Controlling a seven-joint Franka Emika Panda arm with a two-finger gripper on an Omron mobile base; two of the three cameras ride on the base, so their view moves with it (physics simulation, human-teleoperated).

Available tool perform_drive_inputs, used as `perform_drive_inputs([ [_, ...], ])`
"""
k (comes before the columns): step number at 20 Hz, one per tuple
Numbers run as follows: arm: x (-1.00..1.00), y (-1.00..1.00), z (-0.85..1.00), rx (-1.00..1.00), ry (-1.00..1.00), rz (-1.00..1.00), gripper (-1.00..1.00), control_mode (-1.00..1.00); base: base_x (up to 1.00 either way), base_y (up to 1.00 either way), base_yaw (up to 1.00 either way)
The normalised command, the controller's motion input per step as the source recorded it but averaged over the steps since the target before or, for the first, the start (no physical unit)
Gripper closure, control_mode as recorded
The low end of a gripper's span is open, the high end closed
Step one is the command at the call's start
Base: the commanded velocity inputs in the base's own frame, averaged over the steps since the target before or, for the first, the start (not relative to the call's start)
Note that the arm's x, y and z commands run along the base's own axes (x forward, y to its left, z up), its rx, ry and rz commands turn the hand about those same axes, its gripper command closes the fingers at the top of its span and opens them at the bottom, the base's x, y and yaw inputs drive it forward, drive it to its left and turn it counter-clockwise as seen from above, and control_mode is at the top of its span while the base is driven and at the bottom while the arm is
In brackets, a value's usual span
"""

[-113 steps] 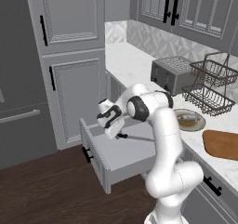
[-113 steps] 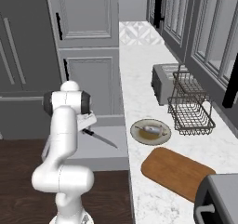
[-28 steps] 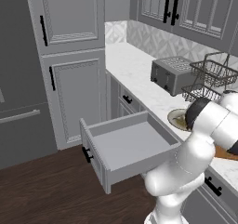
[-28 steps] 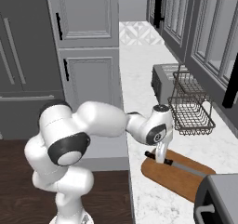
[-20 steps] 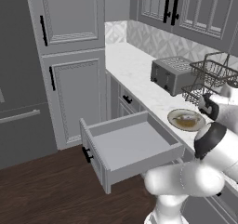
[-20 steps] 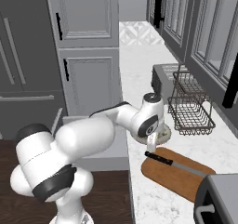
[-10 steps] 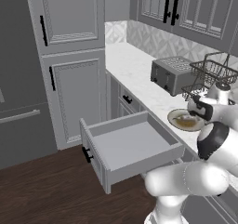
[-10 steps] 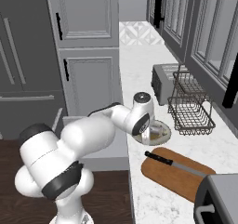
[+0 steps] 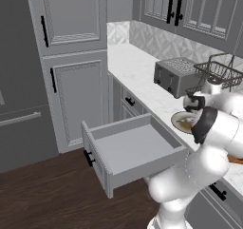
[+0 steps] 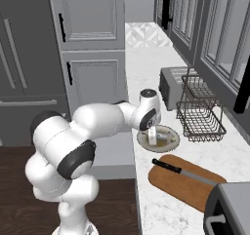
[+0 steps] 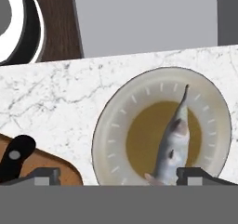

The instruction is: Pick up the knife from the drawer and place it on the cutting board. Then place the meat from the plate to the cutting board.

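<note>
The knife (image 10: 178,170) lies across the reddish-brown cutting board (image 10: 190,187), black handle toward the plate; its handle (image 11: 15,156) shows at the board's corner (image 11: 44,161) in the hand view. The round plate (image 10: 169,141) (image 11: 109,125) sits on the marble counter beside the board, with the pale tapered meat (image 11: 173,145) lying on its brown centre. My gripper (image 10: 152,137) (image 9: 192,110) hangs just above the plate, open, its fingertips (image 11: 201,174) spread wide with the meat's thick end next to the right one. The grey drawer (image 9: 135,149) stands pulled out, nothing inside.
A silver toaster (image 10: 171,84) and a wire basket (image 10: 201,111) stand behind the plate on the counter (image 11: 51,88). Another appliance (image 10: 229,207) sits at the near right beyond the board. Tall grey cabinets (image 9: 71,57) rise at the left over dark wood floor.
The knife was carried from the drawer and let go on the cutting board. My arm then swung from the board to above the plate, fingers open.
</note>
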Motion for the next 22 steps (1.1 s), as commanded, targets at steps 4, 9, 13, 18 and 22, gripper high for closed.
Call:
perform_drive_inputs([
  [4, 0.58, 0.0, -0.22, 0.0, 0.05, 0.07, -1.0, -1.0, 0.0, 0.0, 0.0],
  [9, 0.36, -0.1, -0.45, 0.0, 0.08, 0.08, -1.0, -1.0, 0.0, 0.0, 0.0],
  [13, 0.35, -0.28, -0.27, 0.0, 0.05, 0.06, -1.0, -1.0, 0.0, 0.0, 0.0],
  [18, 0.41, -0.18, -0.12, 0.0, 0.05, 0.01, -1.0, -1.0, 0.0, 0.0, 0.0],
  [22, 0.13, -0.02, -0.33, 0.0, 0.04, 0.0, -1.0, -1.0, 0.0, 0.0, 0.0],
])
